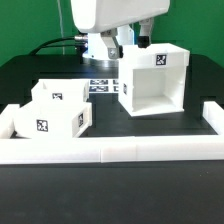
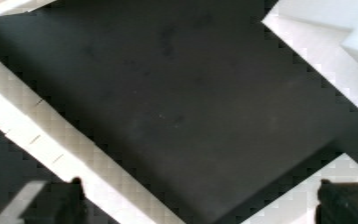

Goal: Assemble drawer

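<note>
Pincer released, holding nothing over the desk; we judge it should grip one drawer box wall squarely before sliding it into the open housing.

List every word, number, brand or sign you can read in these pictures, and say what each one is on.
No readable words, numbers or brands in either view.
Black-and-white marker tags only, patterns not text: two on the tall open box, two on the front low box, one on the back low box, several on the marker board.
</note>
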### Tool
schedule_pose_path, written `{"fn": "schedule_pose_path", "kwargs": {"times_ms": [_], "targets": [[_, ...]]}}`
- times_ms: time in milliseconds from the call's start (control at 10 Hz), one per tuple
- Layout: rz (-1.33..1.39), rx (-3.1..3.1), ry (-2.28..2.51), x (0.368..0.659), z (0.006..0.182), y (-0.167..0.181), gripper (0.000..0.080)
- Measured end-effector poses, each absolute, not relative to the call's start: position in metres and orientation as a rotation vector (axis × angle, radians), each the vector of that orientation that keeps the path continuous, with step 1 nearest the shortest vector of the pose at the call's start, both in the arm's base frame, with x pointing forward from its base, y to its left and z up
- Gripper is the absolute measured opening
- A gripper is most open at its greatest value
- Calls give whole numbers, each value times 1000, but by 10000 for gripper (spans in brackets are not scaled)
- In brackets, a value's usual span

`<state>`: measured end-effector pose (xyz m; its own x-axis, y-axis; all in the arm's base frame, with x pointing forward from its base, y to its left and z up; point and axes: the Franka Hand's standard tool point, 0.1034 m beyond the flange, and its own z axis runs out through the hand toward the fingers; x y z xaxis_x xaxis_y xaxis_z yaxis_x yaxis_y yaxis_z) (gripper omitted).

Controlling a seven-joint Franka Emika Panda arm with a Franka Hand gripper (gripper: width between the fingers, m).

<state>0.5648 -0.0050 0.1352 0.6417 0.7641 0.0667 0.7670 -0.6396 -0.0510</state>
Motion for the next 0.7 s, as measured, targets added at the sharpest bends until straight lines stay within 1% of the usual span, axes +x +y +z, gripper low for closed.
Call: {"fn": "schedule_pose_path", "kwargs": {"times_ms": [500, 700], "targets": [[-57, -2793, -1266, 563, 135, -5, 650], [-29, -2864, -1089, 545, 137, 0, 650]]}}
